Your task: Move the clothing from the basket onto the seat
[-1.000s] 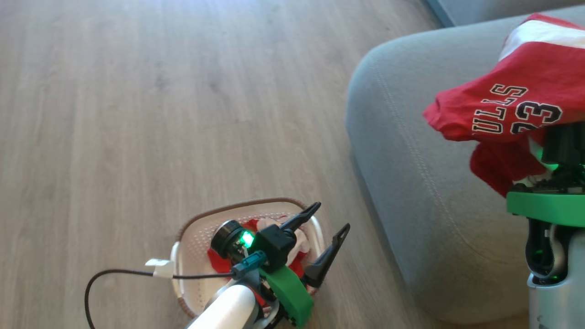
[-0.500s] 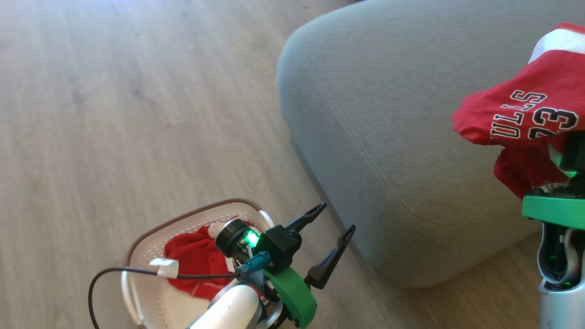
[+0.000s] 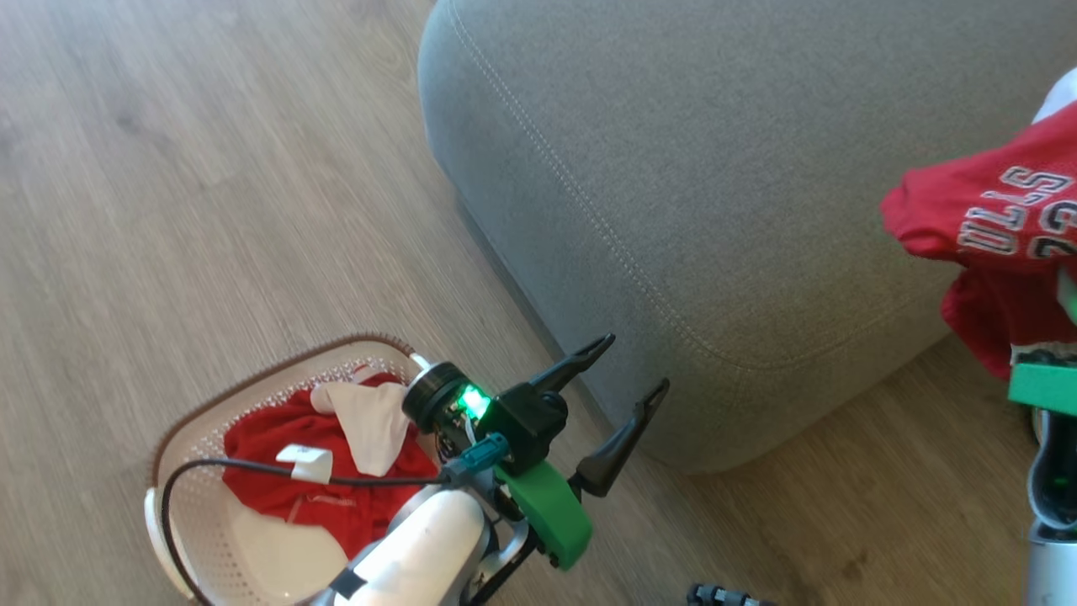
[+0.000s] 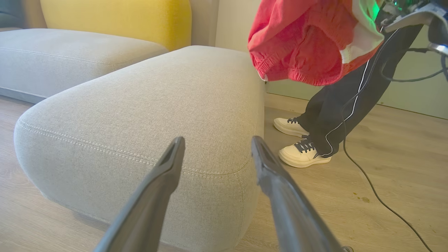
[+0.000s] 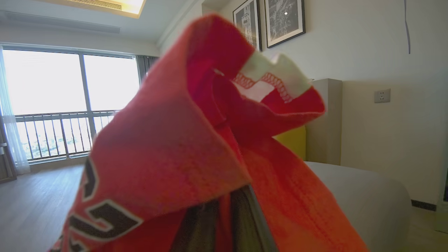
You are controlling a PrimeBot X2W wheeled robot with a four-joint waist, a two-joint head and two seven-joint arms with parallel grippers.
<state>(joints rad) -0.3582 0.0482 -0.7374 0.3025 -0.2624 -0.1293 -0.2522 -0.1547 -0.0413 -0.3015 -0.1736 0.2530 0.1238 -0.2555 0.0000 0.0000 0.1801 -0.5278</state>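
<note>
My right gripper was clamped shut on the jersey, raised at the seat's edge | my left gripper hung wide open, empty, beside the seat's corner | no clothing lay on the seat; a red garment remained in the basket near the seat.

Head view down on seat; left wrist low, facing same seat; right wrist against jersey.

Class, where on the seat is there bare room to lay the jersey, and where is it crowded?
The seat is bare on top from its stitched corner edge across to the hanging jersey. Crowded: the basket, half filled by a red garment, with the left gripper beside it.
</note>
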